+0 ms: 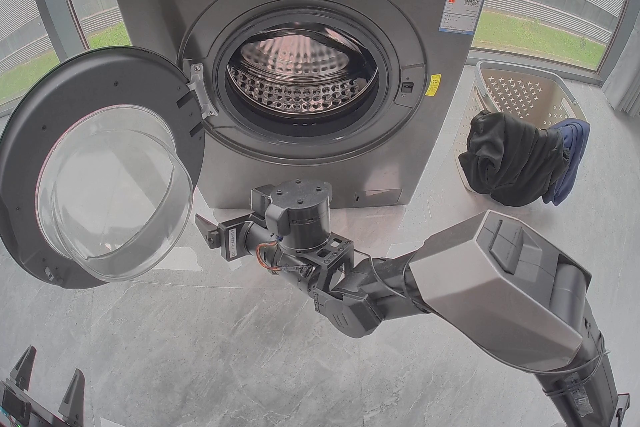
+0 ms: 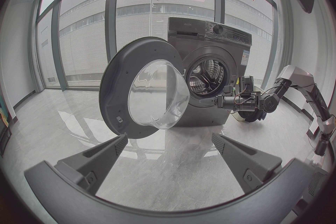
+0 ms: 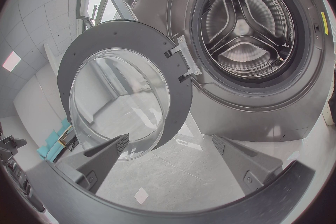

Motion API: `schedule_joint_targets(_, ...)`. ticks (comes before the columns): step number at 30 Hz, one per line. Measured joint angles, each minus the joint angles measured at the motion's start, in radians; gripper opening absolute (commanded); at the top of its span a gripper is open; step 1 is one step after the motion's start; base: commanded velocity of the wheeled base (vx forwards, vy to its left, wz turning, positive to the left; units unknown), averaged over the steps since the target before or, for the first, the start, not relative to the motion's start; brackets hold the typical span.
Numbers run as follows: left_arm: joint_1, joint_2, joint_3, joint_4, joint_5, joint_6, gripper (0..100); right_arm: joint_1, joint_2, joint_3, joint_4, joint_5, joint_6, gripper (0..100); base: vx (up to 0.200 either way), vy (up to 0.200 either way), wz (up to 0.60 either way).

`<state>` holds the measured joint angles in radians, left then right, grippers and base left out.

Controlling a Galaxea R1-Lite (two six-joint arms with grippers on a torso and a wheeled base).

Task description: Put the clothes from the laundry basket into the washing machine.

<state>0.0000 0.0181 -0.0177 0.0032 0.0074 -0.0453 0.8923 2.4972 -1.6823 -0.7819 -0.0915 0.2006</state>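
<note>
1. The left gripper (image 2: pixel 168 137) is held low on my left over the pale stone floor (image 2: pixel 168 179), well back from the washing machine (image 2: pixel 210 60). Its fingers (image 2: pixel 94 161) are spread wide with nothing between them.
2. I see the right gripper (image 3: pixel 169 139) out in front of the machine, low, below the drum opening and pointing across toward the open door (image 3: pixel 122 35). Its fingers (image 3: pixel 241 160) are also wide apart and hold nothing.
3. Door stands fully open on the machine's left side, hung on a metal hinge (image 1: pixel 200 89). The clear glass bowl (image 1: pixel 113 195) bulges out toward me.
4. Drum (image 1: pixel 303 75) is open to view, and I can see its ribbed, perforated steel wall.
5. Laundry basket (image 1: pixel 527 91) is pale with a perforated wall. It sits on the floor just beside the machine's right front corner. I cannot tell whether it touches the cabinet.
6. Clothes are at the basket. A black garment (image 1: pixel 510 158) is bunched over the near rim and hangs down the outside.
7. A blue garment (image 1: pixel 573 141) hangs over the rim on the right of the black one, touching it.
8. Both grippers are well apart from the clothes. The right one is nearer the door than the basket.
</note>
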Motion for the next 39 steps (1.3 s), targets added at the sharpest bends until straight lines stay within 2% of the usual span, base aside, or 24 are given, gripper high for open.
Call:
schedule_joint_targets(7, 0.0, 0.0, 0.0, 0.0, 0.0, 0.0, 100, 0.014, 0.003, 0.0, -0.009, -0.019, 0.0, 100, 0.0, 0.0, 0.0)
schedule_joint_targets(12, 0.0, 0.0, 0.0, 0.0, 0.0, 0.0, 100, -0.001, -0.063, 0.081, -0.014, -0.029, -0.001, 100, 0.0, 0.0, 0.0)
schedule_joint_targets(16, 0.0, 0.0, 0.0, 0.0, 0.0, 0.0, 100, -0.036, -0.174, 0.227, -0.036, -0.036, -0.008, 100, 0.0, 0.0, 0.0)
schedule_joint_targets(27, 0.0, 0.0, 0.0, 0.0, 0.0, 0.0, 100, -0.183, -0.612, 0.76, -0.095, -0.044, -0.046, 100, 0.0, 0.0, 0.0)
schedule_joint_targets(34, 0.0, 0.0, 0.0, 0.0, 0.0, 0.0, 100, -0.341, -0.951, 1.055, -0.1, -0.042, -0.089, 100, 0.0, 0.0, 0.0)
schedule_joint_targets(39, 0.0, 0.0, 0.0, 0.0, 0.0, 0.0, 100, -0.463, -1.198, 1.229, -0.064, -0.038, -0.117, 100, 0.0, 0.0, 0.0)
